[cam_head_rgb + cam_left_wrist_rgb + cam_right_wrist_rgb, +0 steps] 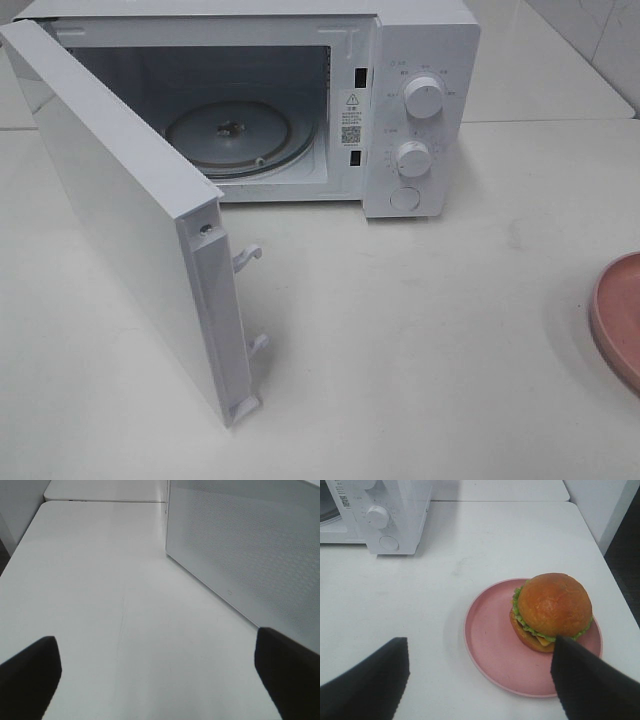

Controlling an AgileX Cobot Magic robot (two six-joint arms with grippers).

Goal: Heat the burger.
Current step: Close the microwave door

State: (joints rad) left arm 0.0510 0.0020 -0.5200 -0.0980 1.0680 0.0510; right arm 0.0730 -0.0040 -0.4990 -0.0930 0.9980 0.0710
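Burger (552,607) on pink plate (492,640) – only right wrist cam shows it, high cam sees just plate rim beside microwave (420,110) w/ door (120,210) open, right gripper (475,680) jaws apart above plate, left gripper (157,672) jaws wide over bare table (100,580) – holding nothing.

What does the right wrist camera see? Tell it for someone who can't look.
A glossy golden-brown burger sits on a round pink plate on a white table. The open right gripper hovers near it; a white microwave stands beyond.
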